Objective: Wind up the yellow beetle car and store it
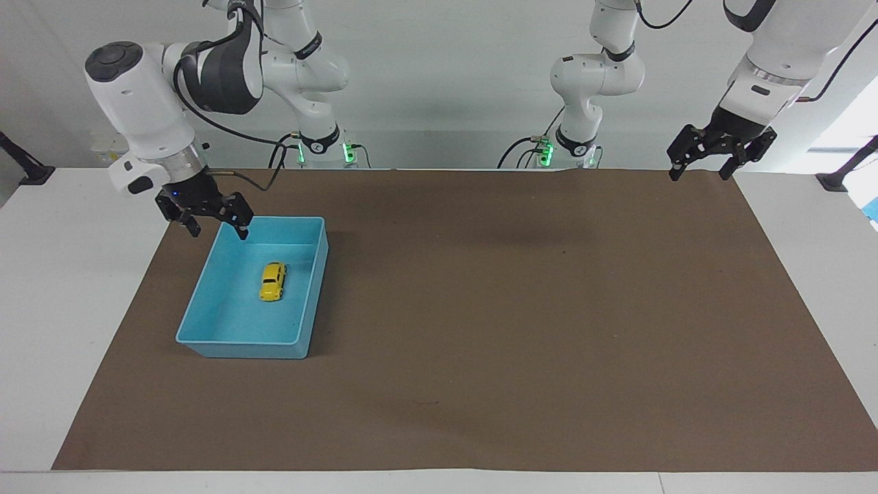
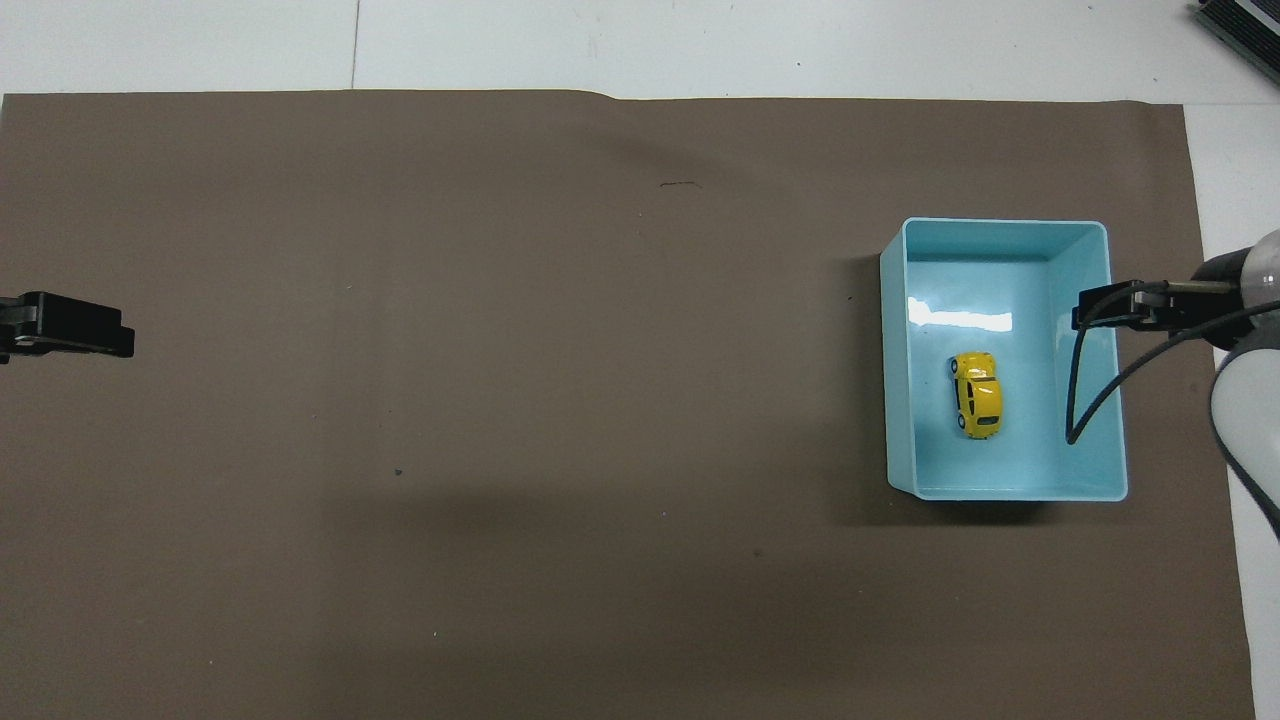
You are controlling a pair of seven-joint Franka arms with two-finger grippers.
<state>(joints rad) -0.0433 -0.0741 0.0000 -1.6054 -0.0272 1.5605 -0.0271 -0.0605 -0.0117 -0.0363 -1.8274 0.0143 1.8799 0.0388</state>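
Right gripper [image 1: 204,219] up over bin [image 1: 199,312] edge, fingers apart, nothing held. Car [image 1: 272,281] sits on wheels mid-bin, so looks stored, job basically done. Left gripper [image 1: 720,156] apart too, waiting over bench [image 1: 480,309] edge.

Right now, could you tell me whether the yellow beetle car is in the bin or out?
In. The yellow beetle car sits on its wheels on the floor of the light-blue bin, with no gripper touching it.

A white bench [image 1: 62,288] carries a brown paper mat [image 1: 521,315]; a light-blue bin [image 1: 206,339] sits on the mat.
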